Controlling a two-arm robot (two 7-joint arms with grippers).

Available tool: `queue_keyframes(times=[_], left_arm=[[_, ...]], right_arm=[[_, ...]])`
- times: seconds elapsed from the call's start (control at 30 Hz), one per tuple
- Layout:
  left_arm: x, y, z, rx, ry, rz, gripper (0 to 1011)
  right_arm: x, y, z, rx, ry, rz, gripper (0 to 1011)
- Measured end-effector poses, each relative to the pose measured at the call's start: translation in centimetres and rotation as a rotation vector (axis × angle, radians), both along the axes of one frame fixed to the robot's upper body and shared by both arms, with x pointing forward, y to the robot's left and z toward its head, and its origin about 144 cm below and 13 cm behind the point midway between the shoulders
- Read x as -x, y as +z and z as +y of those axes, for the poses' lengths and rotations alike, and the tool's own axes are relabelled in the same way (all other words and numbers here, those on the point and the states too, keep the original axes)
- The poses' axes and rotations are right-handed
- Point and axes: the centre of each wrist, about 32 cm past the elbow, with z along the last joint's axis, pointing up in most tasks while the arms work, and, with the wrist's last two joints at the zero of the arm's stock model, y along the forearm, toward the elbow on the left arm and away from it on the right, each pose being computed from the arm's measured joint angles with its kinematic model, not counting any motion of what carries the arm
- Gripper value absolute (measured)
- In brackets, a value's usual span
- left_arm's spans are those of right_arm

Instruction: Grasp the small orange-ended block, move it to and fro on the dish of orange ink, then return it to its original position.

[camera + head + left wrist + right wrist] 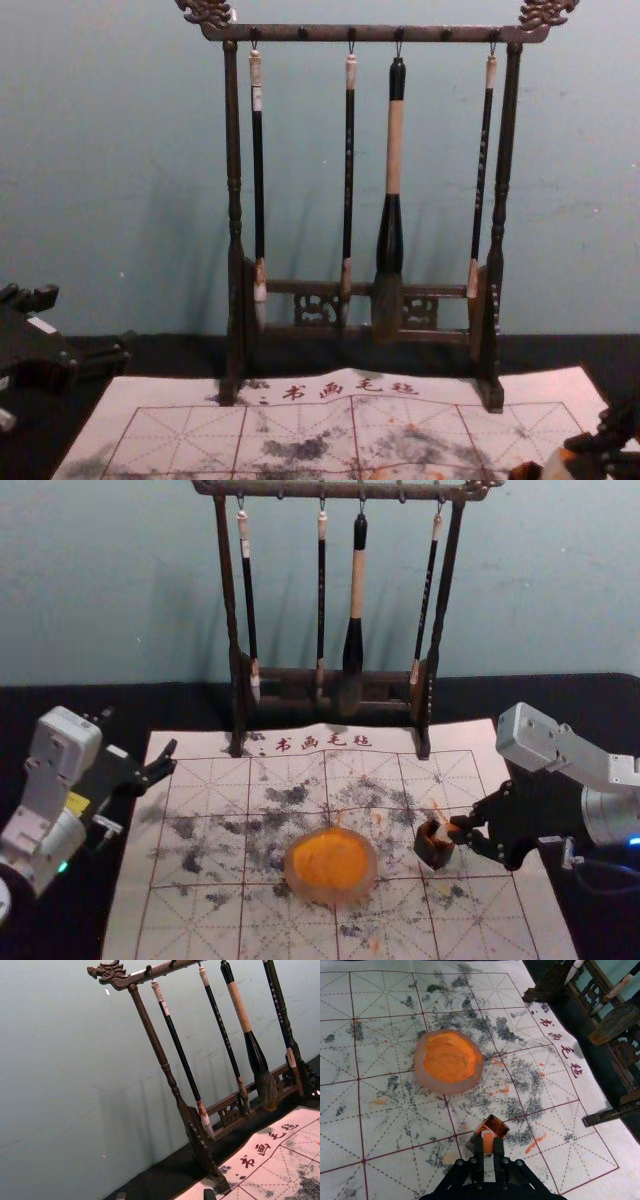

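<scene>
Orange-ended block (444,834) is gripped by the right pincer (468,830) at the square pot (431,853), near the dish (369,868) of orange ink (330,860), in the head view; left of the stained mat (200,920), the left pincer (142,730) is spread wide. Chest view: brushes (394,150) are hung before a wall (100,150).

A dark wooden brush stand (375,33) with dragon-head finials bears four hanging calligraphy brushes (259,180), the thickest second from the right, its feet reaching onto the far edge of a grid-lined, ink-spotted calligraphy mat (200,940).
</scene>
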Motion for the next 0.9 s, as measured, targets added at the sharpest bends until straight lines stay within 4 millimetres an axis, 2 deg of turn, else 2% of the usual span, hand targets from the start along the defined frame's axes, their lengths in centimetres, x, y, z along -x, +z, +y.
queue_keyframes(times=[0.2,0.3,0.67,0.77,0.9], left_arm=[[0.0,0.0,0.0,0.0,0.0,0.0,1001],[0.0,0.0,0.0,0.0,0.0,0.0,1002],[0.0,0.0,0.0,0.0,0.0,0.0,1001],[0.0,0.0,0.0,0.0,0.0,0.0,1002],[0.0,0.0,0.0,0.0,0.0,0.0,1001]], right_arm=[[0.0,0.0,0.0,0.0,0.0,0.0,84],[0.0,0.0,0.0,0.0,0.0,0.0,146],[0.0,0.0,0.0,0.0,0.0,0.0,481],[0.0,0.0,0.0,0.0,0.0,0.0,613],[0.0,0.0,0.0,0.0,0.0,0.0,730]])
